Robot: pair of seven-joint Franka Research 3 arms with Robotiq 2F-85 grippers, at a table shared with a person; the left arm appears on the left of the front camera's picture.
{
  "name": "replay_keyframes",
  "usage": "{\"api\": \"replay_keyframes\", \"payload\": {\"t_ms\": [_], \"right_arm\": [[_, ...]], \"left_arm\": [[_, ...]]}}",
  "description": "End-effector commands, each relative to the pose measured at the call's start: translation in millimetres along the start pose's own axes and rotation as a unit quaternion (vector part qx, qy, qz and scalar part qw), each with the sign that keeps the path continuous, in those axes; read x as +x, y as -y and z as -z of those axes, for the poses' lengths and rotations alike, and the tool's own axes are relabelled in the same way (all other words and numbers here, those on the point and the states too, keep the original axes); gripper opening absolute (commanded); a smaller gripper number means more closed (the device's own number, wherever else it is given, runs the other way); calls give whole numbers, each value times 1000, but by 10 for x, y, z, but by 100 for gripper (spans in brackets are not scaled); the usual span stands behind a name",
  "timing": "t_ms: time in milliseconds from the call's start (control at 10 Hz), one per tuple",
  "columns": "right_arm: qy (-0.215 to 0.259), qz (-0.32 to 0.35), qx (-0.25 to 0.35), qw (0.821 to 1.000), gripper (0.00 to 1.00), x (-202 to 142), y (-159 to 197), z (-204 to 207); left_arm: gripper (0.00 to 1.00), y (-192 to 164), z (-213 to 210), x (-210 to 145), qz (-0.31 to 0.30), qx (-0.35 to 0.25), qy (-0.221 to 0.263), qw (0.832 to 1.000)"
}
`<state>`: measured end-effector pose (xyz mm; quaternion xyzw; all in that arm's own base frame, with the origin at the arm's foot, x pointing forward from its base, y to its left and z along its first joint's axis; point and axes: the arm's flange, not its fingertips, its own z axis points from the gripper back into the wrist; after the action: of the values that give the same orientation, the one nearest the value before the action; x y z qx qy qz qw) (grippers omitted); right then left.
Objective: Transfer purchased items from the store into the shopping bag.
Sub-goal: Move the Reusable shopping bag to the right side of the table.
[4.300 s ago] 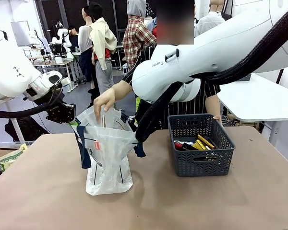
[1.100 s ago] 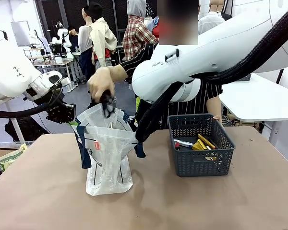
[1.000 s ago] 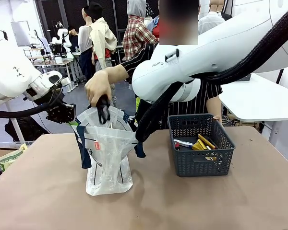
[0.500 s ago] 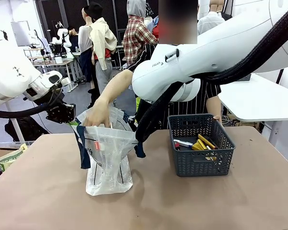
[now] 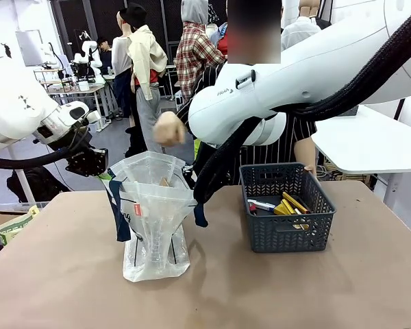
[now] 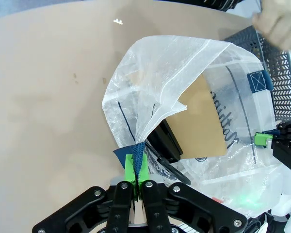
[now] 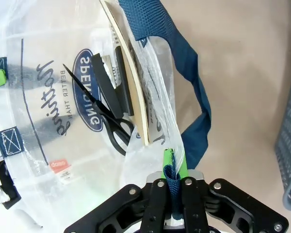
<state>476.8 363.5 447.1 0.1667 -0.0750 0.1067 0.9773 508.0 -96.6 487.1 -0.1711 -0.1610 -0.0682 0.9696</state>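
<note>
The shopping bag (image 5: 151, 226) stood open on the table (image 5: 329, 288) beside the store (image 5: 288, 229), translucent, with black scissors (image 7: 104, 119) and a tan card (image 6: 201, 121) inside. The left gripper (image 6: 136, 170) and right gripper (image 7: 173, 171) each pinched its rim, fingers pressed together, on opposite sides. The purchased items (image 5: 285, 204) in the store sat half hidden behind the lattice, apparently mostly yellow.

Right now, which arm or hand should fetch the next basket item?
Neither left nor right: the left gripper and right gripper are shut on the shopping bag, holding it open. The person's hand, raised above the bag, is better placed to reach the basket.
</note>
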Motion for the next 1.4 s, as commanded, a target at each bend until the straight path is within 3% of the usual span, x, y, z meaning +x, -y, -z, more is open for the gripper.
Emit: {"api": "replay_keyframes", "payload": {"t_ms": [0,1300], "right_arm": [[-5,-6,12,1000,0,-10,37,-6],[-5,-6,12,1000,0,-10,37,-6]], "left_arm": [[0,-3,-28,-11,0,2,3,1000],[0,-3,-28,-11,0,2,3,1000]]}}
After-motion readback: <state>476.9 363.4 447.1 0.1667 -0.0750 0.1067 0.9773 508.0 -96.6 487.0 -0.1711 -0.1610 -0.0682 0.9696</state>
